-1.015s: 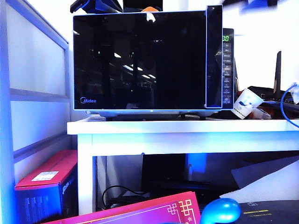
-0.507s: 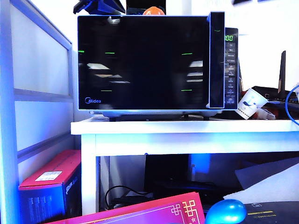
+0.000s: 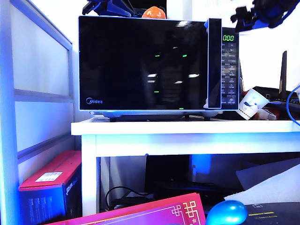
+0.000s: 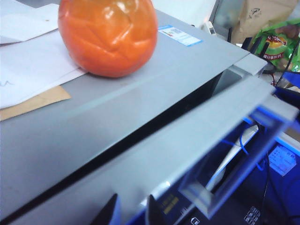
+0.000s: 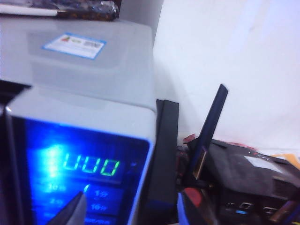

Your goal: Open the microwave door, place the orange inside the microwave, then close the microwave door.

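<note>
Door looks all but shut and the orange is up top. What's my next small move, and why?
Probably lower the right hand to the handle strip and pull. The door shows at most a crack, the orange sits on the microwave by the left hand, and both hands are open.

The microwave (image 3: 157,65) stands on a table (image 3: 187,133), its door (image 3: 143,63) facing front and nearly shut, a narrow gap showing along its top edge. The orange (image 3: 154,12) rests on top of the microwave, beside some papers (image 4: 33,70). The left gripper (image 3: 105,7) hangs above the microwave's top, left of the orange. The right gripper (image 3: 262,14) hovers above and right of the microwave. A paper cup (image 3: 251,104) lies on the table right of the microwave. A box (image 3: 47,187) sits below the table, to the microwave's left.
</note>
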Available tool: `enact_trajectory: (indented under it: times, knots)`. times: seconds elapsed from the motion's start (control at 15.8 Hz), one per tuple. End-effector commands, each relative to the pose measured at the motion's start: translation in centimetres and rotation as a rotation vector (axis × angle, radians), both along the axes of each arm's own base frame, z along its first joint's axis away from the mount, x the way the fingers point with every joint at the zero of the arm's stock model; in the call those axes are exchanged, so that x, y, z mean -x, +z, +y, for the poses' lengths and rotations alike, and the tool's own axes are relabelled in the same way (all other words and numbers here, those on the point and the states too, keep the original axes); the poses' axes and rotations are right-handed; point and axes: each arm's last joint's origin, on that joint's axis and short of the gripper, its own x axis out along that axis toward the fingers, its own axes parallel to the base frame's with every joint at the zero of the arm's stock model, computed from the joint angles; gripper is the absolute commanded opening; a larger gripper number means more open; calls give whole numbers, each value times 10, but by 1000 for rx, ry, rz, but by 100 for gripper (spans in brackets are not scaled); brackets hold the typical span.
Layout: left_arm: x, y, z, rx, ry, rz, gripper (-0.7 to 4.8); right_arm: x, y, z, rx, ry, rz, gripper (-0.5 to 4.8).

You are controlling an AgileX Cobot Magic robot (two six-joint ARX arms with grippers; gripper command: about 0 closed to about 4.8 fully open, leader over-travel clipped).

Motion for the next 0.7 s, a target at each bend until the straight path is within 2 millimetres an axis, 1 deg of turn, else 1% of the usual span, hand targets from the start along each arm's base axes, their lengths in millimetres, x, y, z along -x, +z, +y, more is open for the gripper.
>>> enact_trajectory:
  times: [0.06,0.19,0.25,0.38,0.51,0.7]
  knots:
    - [2,-7,-5,-15,-7,56,89,2,2,3,-13,214,-6,265]
    - [5,1,-5,-5,-9,29,89,5,2,2,-47,433,18,265]
    - [7,6,-5,0,-10,16,89,6,1,-1,-80,485,38,266]
    - [9,9,-4,4,-10,8,89,7,1,0,-92,543,45,267]
    - [10,9,-6,3,-16,7,89,10,1,2,-140,654,73,275]
    - [10,9,-7,3,-18,10,89,11,2,3,-167,713,94,275]
